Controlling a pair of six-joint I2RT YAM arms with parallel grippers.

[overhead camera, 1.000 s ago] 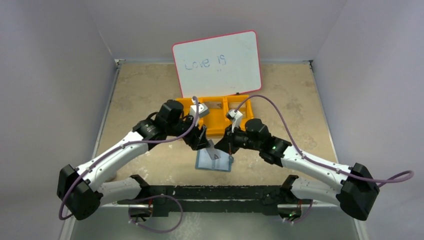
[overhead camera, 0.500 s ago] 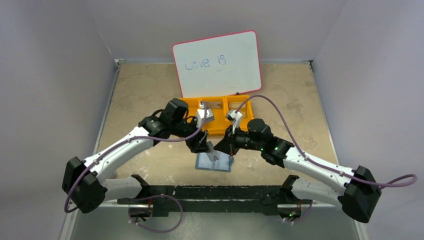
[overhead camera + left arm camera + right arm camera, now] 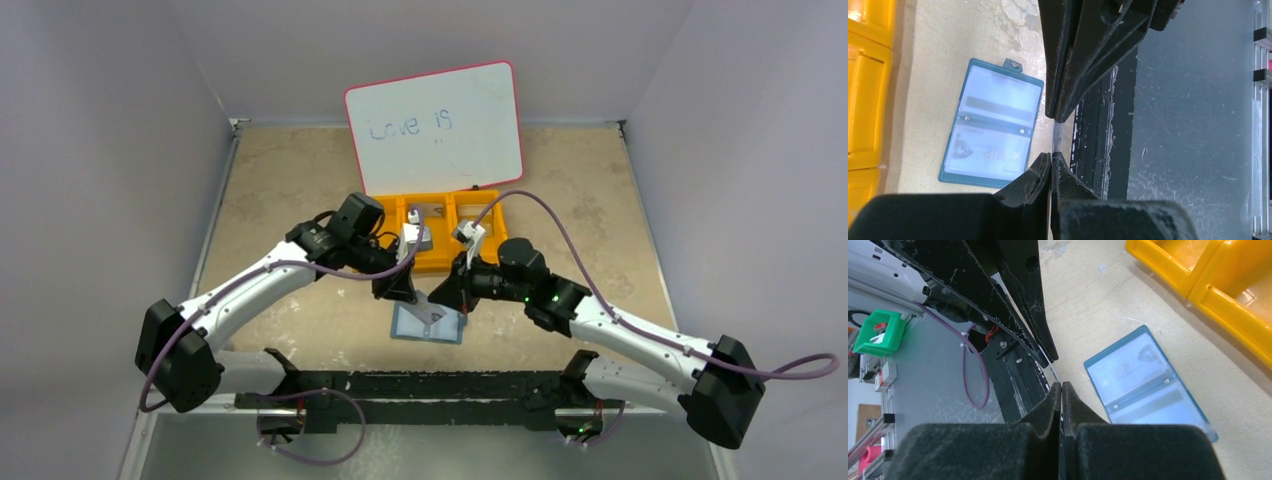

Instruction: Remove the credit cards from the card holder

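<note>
Two grips meet: left fingers and right fingers both pinch one thin card, held edge-on above the bench. The card holder lies open just below, its pockets seemingly holding more. This looks like a handover, so next one side must release cleanly.

Held card edge-on; face hidden
</note>
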